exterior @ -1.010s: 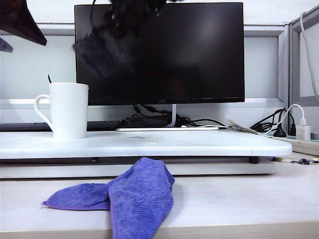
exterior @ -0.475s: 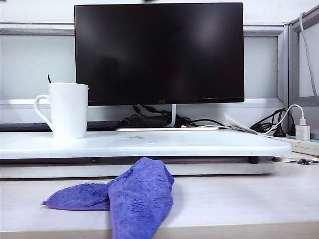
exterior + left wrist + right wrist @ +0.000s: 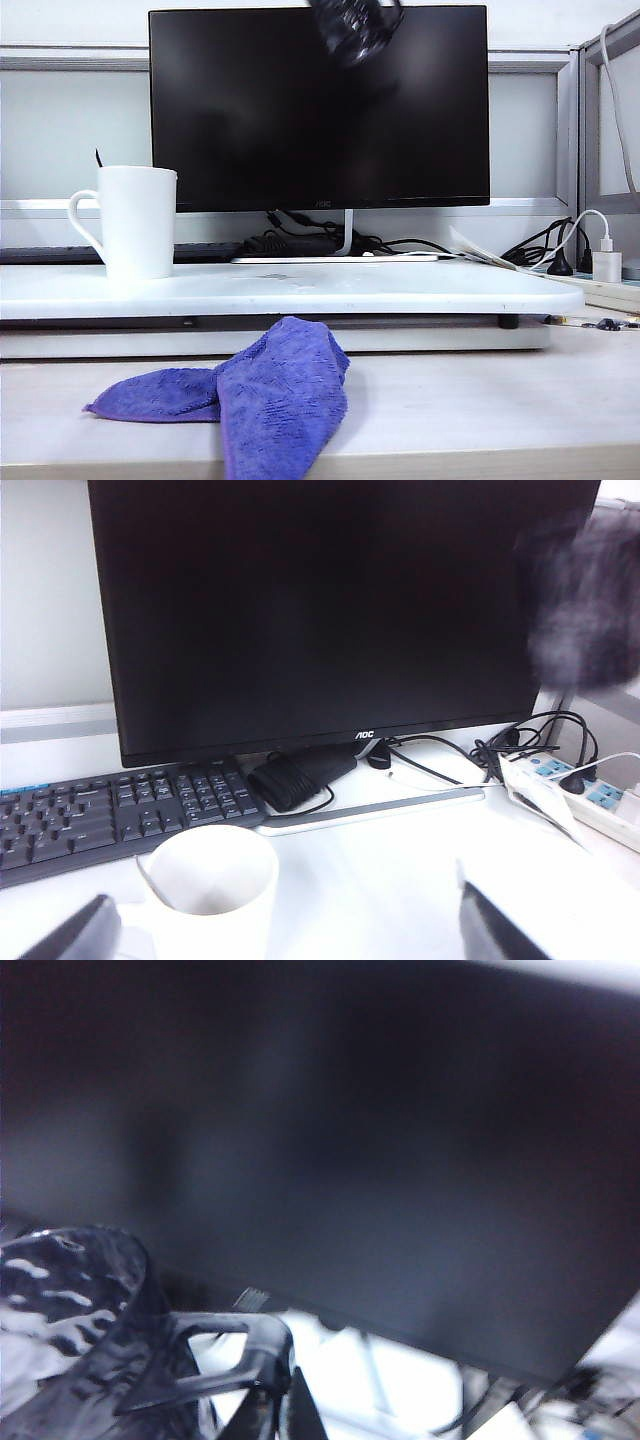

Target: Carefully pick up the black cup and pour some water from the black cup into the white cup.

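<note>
The white cup [image 3: 137,220] stands upright at the left end of the white raised board [image 3: 400,290], its handle pointing left. In the left wrist view my left gripper [image 3: 288,940] hangs open over the board, and the white cup [image 3: 212,892] sits just inside one dark finger [image 3: 72,935]. My right gripper [image 3: 283,1405] is shut on the loop handle of the black cup [image 3: 70,1300], a dark bumpy translucent tumbler. In the exterior view the black cup [image 3: 355,25] is a blur high in front of the monitor. The water cannot be made out.
A black monitor [image 3: 320,110] fills the back, with a keyboard [image 3: 110,810] and coiled cables [image 3: 300,775] at its foot. A purple cloth [image 3: 250,390] lies on the desk in front of the board. A power strip [image 3: 590,800] and plugs sit at the right.
The black cup rose out of the exterior view from upper left of centre and now shows blurred at the top, further right. The left gripper has left the top left corner.
</note>
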